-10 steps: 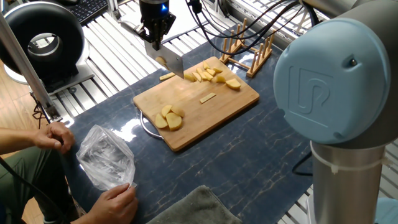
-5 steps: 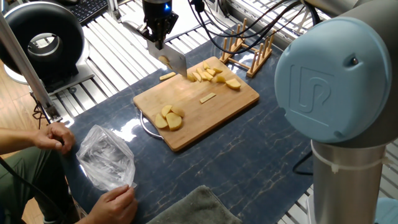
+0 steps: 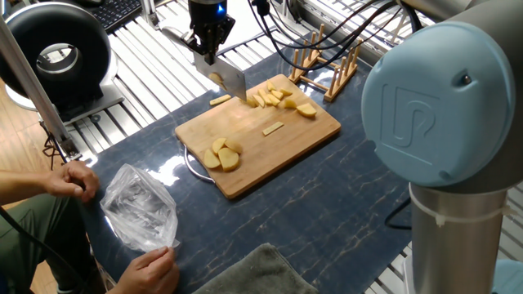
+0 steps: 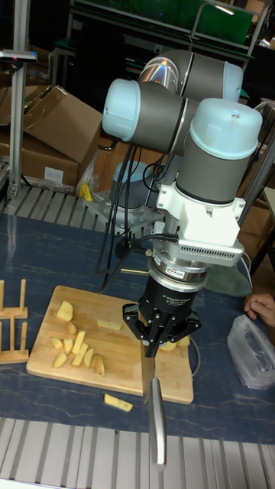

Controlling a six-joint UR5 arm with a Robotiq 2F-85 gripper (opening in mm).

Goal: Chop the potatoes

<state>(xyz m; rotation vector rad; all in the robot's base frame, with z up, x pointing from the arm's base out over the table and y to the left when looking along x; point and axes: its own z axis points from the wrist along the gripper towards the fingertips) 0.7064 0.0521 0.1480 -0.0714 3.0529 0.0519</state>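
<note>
My gripper [image 3: 209, 49] is shut on a knife [image 3: 227, 80], and the broad blade hangs above the far left edge of the bamboo board [image 3: 298, 139]. Cut potatoes [image 3: 279, 98] lie in a cluster right beside the blade. Four rounded potato pieces [image 3: 222, 155] sit at the board's near left, and a thin stick [image 3: 273, 127] lies mid-board. One piece [image 3: 219, 100] lies off the board on the table. In the tall fixed view the gripper [image 4: 157, 345] stands over the board [image 4: 114, 367], the knife [image 4: 156, 420] pointing at the camera, the potato cluster [image 4: 76, 350] to its left.
A wooden rack [image 3: 327, 69] stands behind the board. A person's hands [image 3: 73, 180] hold a clear plastic bag [image 3: 139, 211] at the table's near left. A grey cloth [image 3: 253, 273] lies at the front edge. The arm's big blue joint [image 3: 441, 122] fills the right side.
The gripper and knife shifted a little right, then held still. The person's lower hand slid down beside the bag.
</note>
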